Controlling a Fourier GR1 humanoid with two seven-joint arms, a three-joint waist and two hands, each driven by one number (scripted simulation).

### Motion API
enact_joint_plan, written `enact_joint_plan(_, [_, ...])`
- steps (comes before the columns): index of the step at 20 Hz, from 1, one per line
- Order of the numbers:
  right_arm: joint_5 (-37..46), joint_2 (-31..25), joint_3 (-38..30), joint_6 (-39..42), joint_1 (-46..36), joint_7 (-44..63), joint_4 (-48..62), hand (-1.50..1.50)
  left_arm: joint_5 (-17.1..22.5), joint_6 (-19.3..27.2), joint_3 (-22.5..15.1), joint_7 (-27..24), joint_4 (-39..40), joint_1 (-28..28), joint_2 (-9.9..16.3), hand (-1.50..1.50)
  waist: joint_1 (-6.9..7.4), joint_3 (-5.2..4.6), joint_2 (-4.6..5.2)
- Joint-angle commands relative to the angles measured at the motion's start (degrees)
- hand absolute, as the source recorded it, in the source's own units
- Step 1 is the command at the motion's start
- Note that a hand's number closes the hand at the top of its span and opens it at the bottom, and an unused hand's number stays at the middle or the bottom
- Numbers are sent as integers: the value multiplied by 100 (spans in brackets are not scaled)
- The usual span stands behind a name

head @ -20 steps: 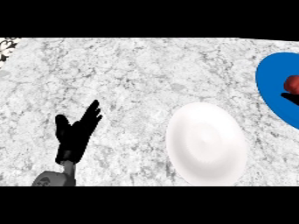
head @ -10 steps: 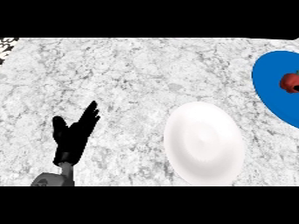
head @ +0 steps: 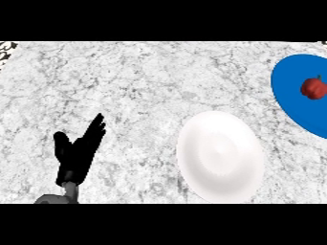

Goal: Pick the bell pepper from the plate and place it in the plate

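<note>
The small red bell pepper (head: 314, 87) on the blue round plate (head: 300, 115) lies far right, well apart from the open-fingered black left hand (head: 78, 150); right hand unseen.

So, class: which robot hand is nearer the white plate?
Left. The left robot hand rests open on the counter, left of the white plate; the right robot hand is out of view.

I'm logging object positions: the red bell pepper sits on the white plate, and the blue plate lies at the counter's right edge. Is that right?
Not quite. The head view shows the red bell pepper on the blue plate at the counter's right edge; the white plate holds nothing.
</note>
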Motion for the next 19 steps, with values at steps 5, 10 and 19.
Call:
enact_joint_plan(5, [227,-444,240,1256,778,-636,-106,-150,4,15,142,33,143,-80,45,0,-114,-15,-26])
enact_joint_plan(10, [464,-330,453,937,1299,-1203,-277,-150,-29,45,126,69,127,79,37,0,-131,-12,-44])
enact_joint_plan(19, [469,-492,464,1017,1764,-1563,-259,-150,14,-79,156,-93,123,162,18,0,-177,-17,-74])
